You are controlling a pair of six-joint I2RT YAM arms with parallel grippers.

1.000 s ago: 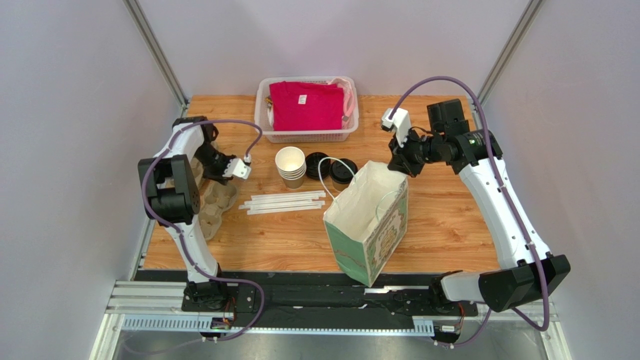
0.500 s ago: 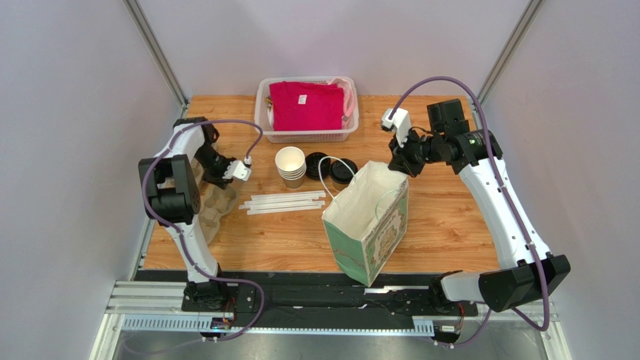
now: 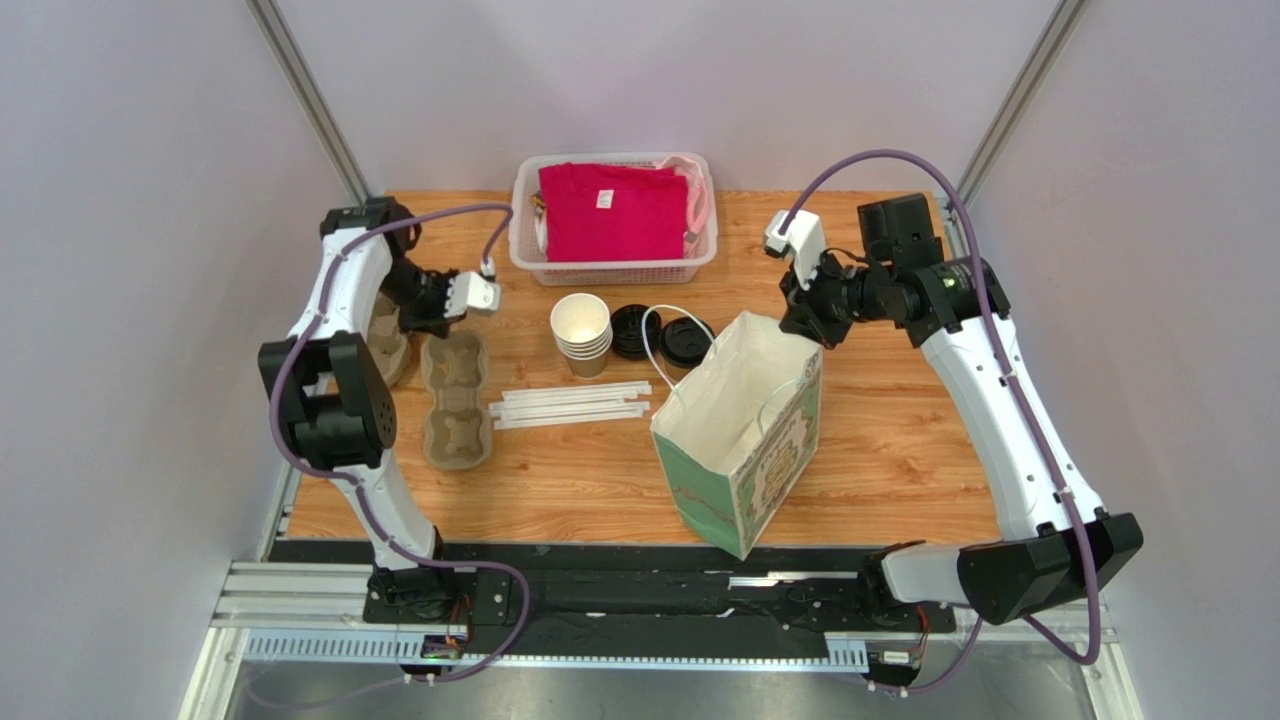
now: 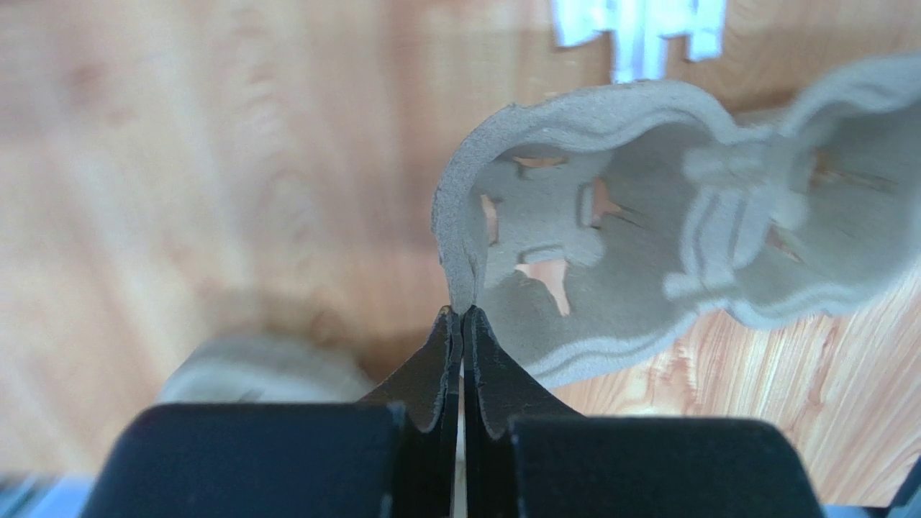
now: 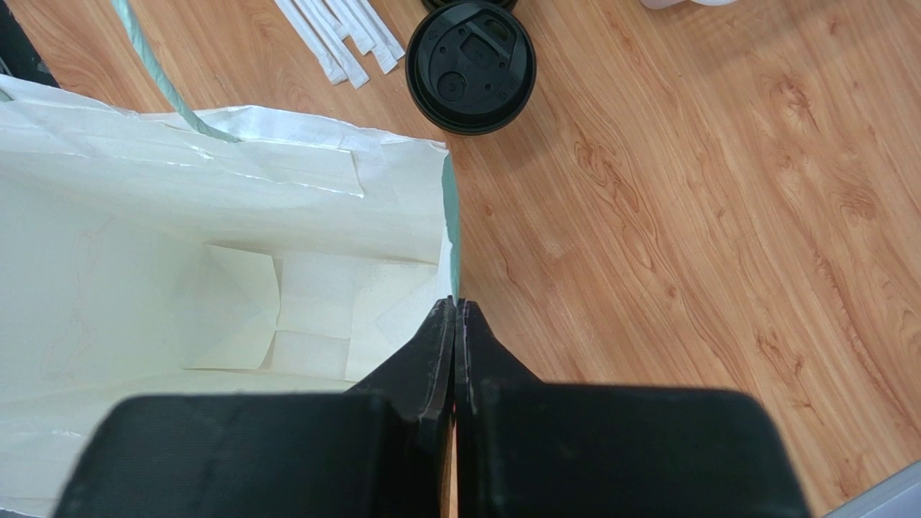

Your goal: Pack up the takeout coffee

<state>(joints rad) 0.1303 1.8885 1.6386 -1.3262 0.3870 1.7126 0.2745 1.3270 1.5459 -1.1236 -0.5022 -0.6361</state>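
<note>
The single lidded takeout coffee cup stands beside the spare lids. My left gripper is shut on the rim of a grey-brown cardboard cup carrier at the table's left. My right gripper is shut on the top edge of a paper bag, white inside and green-patterned outside. The bag stands open in the middle, and what shows of its inside is empty.
A stack of nested paper cups and spare black lids lie behind the bag. White wrapped straws lie left of it. A second carrier sits by the left edge. A white basket with pink cloth stands at the back.
My left arm has swung toward the back and pulled the carrier to the right, off the other carrier. The bag's top has shifted slightly. The right arm has barely moved.
</note>
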